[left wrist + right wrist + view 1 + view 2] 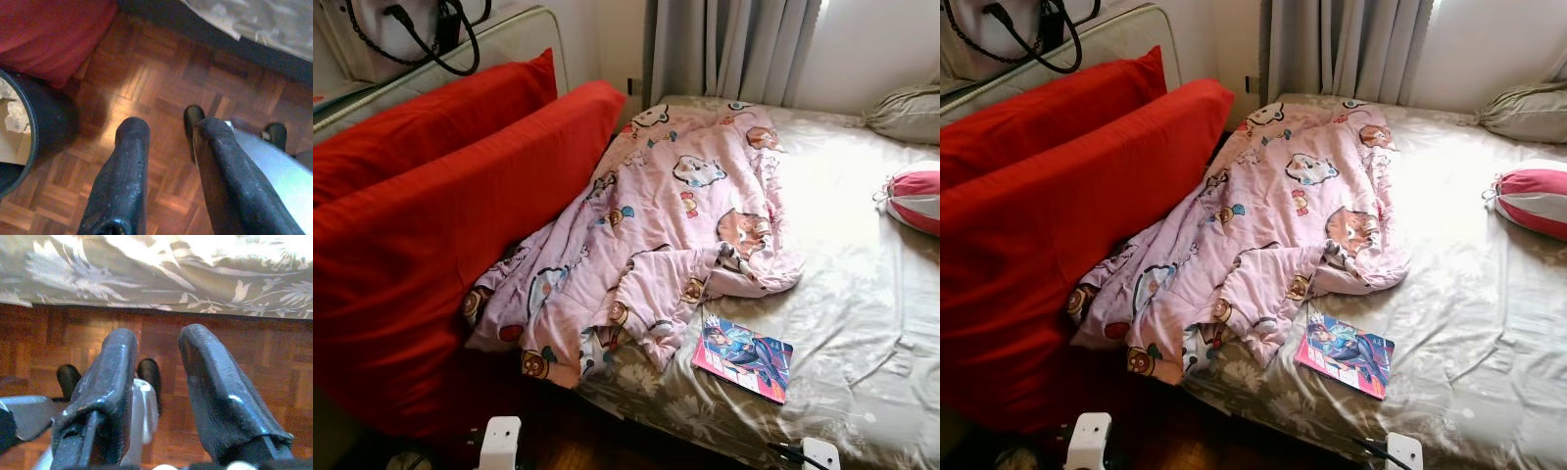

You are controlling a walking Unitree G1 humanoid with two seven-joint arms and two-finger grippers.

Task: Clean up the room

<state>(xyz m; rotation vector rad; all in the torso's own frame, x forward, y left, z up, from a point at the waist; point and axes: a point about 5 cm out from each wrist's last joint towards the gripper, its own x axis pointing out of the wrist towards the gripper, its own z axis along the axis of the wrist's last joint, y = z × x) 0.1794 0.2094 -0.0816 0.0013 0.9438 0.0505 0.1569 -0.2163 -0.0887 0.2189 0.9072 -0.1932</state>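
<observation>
A rumpled pink blanket (656, 225) with cartoon prints lies across the bed (862, 323), one end bunched against the red cushions (440, 225) and spilling toward the bed's near edge. Just beside its lower fold, a comic book (744, 357) lies flat on the beige flowered sheet, close to that edge. Further off, a striped red and white pillow (915, 196) and a beige pillow (906, 113) sit near the far side, with grey curtains (734, 49) behind.

Both arms hang low over the wooden floor (161, 88). The left gripper (166, 147) has its fingers parted with nothing between them, near a dark bin (34, 132) at the foot of the cushions. The right gripper (156, 362) is likewise parted and empty, pointing at the floor below the sheet's hem.

Likely risks: tugging the blanket could drag the book off the edge, since the two nearly touch. The loose, thick cloth may also slip from a narrow two-finger pinch, or snag on the cushions.
</observation>
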